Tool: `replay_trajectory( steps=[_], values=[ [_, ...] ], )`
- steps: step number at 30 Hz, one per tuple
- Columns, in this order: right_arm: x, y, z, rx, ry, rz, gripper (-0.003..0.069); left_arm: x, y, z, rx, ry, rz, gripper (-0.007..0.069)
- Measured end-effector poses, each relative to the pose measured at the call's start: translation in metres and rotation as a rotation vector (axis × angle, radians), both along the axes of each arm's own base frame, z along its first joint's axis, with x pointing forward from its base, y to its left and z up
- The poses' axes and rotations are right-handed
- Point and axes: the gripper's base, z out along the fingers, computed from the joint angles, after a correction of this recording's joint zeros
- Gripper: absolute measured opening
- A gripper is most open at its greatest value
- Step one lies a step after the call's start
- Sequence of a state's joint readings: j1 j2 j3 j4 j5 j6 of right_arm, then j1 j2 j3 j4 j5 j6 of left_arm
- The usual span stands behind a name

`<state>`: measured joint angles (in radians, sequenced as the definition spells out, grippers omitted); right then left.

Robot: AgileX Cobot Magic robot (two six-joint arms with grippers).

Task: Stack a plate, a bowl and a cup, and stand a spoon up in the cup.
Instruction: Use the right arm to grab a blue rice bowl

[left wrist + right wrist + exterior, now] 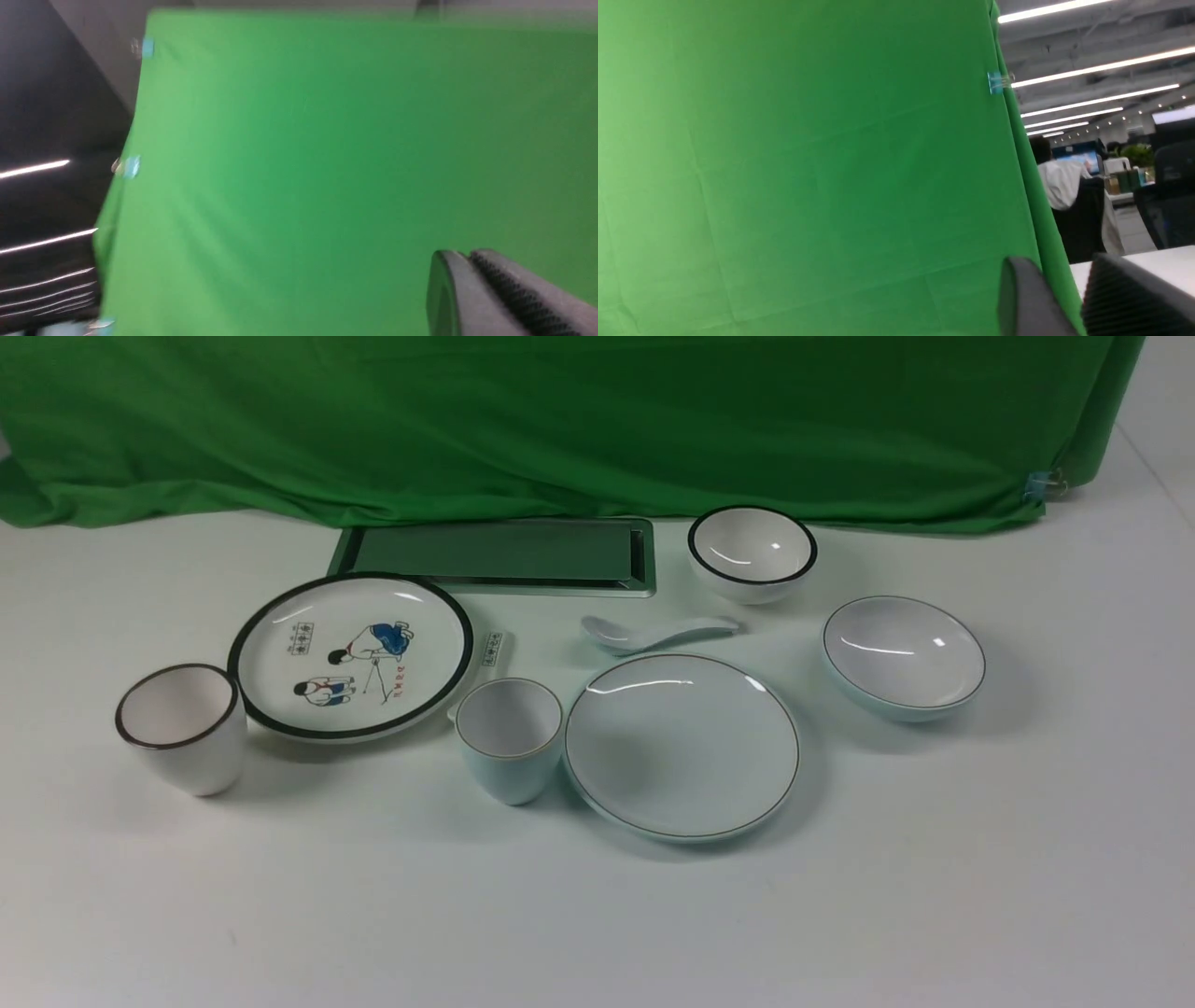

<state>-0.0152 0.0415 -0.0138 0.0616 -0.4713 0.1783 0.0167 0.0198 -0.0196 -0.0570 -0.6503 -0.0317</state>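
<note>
- So far nothing is stacked: the plate (681,747) lies flat and bare near the middle of the table (597,915), and it looks fit to serve as the base where it is.
- Just beside the plate's left edge, the cup (509,737) stands upright, touching it or nearly so.
- Just behind the plate lies the spoon (653,633), apart from the rim.
- Off to the plate's right sits the bowl (904,656), upright and a little way clear.
- Around them are lookalikes to avoid: a cartoon plate (350,653), a larger white cup (182,726), a black-rimmed bowl (752,553) and a printed spoon (492,651).
- Neither arm shows in the front view, and both wrist cameras face the green cloth (560,420).
- Pressed together with nothing between its fingers is the left gripper (467,255).
- A plain gap shows in the right gripper (1057,268), and it is empty.
- I judge the first step, bowl onto plate, is about to start.
- It probably calls for the right arm to reach down, pinch the bowl's rim and set it centred on the plate.
</note>
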Motion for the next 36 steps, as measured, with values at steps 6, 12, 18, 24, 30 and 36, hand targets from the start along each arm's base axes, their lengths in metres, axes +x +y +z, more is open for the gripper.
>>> replay_trajectory(
  steps=[6, 12, 18, 24, 30, 36],
  values=[
    [0.016, 0.0, 0.06, -0.162, 0.069, -0.074, 0.002, 0.021, -0.001, 0.082, -0.028, 0.189, -0.039, -0.0029],
    [0.087, -0.002, 0.072, -0.296, 0.372, -0.085, 0.0015, 0.101, -0.001, 0.112, -0.042, 0.588, -0.051, -0.0029],
    [0.166, 0.01, 0.051, -0.26, 0.981, 0.056, 0.0015, 0.168, -0.013, 0.086, 0.007, 1.169, -0.144, -0.0029],
    [0.247, 0.039, 0.038, -0.425, 1.292, 0.182, 0.0115, 0.208, -0.048, 0.053, 0.013, 1.403, -0.386, -0.0027],
    [0.337, 0.051, 0.014, -0.453, 1.405, 0.205, 0.0424, 0.219, -0.097, 0.032, 0.157, 1.482, -0.553, -0.0013],
    [0.403, 0.048, -0.027, -0.418, 1.534, 0.2, 0.0477, 0.237, -0.115, 0.027, 0.253, 1.578, -0.529, -0.0007]
  ],
)
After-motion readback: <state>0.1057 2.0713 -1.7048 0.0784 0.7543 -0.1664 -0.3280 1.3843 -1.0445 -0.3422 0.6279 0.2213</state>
